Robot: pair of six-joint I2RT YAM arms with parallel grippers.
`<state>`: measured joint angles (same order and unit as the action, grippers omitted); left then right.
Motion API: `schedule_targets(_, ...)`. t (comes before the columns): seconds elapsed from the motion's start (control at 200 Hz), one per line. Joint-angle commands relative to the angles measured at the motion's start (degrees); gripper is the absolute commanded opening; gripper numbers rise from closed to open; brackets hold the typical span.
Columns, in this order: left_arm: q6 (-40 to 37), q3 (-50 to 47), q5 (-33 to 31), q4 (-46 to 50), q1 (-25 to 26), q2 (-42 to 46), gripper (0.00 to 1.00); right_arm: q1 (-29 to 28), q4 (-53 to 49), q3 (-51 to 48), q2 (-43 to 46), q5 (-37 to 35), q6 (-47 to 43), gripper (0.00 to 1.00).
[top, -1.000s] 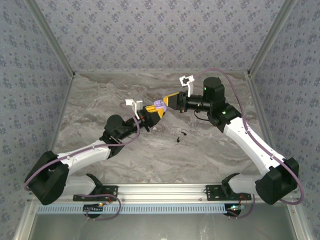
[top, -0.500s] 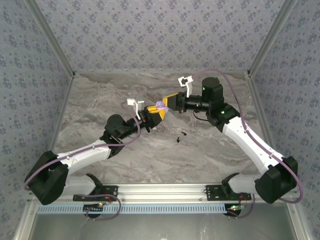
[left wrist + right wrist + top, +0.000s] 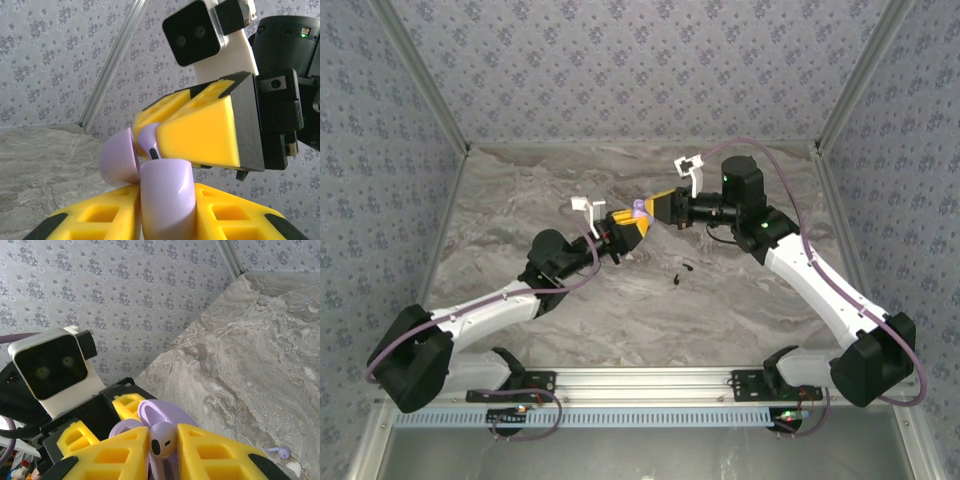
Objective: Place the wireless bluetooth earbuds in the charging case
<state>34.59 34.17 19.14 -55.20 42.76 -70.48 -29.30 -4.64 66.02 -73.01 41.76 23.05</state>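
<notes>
Top external, itemised largest first as I see it from the remote desk. Marble table (image 3: pixel 520 200): bare across most of its surface. Left arm (image 3: pixel 490 305) and right arm (image 3: pixel 820 275): both raised, meeting in mid-air above the table's middle. Left gripper (image 3: pixel 632 222): claw narrow, clamped on the charging case (image 3: pixel 165 200) and holding it clear of the table. Right gripper (image 3: pixel 654 206): claw narrow, pinching the first earbud (image 3: pixel 162 440) by its body. Change I log over the last second: both grippers have barely shifted, and the strip of lilac showing between the two claws looks about the same. I judge this to be the final approach for seating the first earbud. Charging case, on the left wrist view: lilac, its lid (image 3: pixel 117 162) swung open to the left. First earbud, same view: stem poking out of the right claw just above the case mouth, touching or very nearly so; I cannot tell whether it has entered its pocket. Second earbud (image 3: pixel 278 452): lilac, lying on the marble well apart from both claws, still to be collected, so I put the task at under halfway. Two small dark specks (image 3: pixel 677 277): on the table below the grippers, too small for me to identify.
</notes>
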Motion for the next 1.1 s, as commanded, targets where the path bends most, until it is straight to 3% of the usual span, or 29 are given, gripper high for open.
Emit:
schedule_targets(0.0, -0.57, 0.72, -0.94, -2.72, 0.29, 1.57, 0.29, -0.65, -1.9, 1.8, 0.28, 0.36, -1.36, 0.22)
schedule_targets(0.6, -0.75, 0.93, -1.64, -0.44, 0.29, -1.72, 0.22, -0.64, -4.08, 1.81, -0.86, -2.24, -1.78, 0.21)
schedule_targets(1.094, 2.85, -1.75, -4.92, -1.4, 0.28, -12.34, 0.19, 0.13, -4.11, -9.48, -4.8, -5.77, -1.46, 0.2)
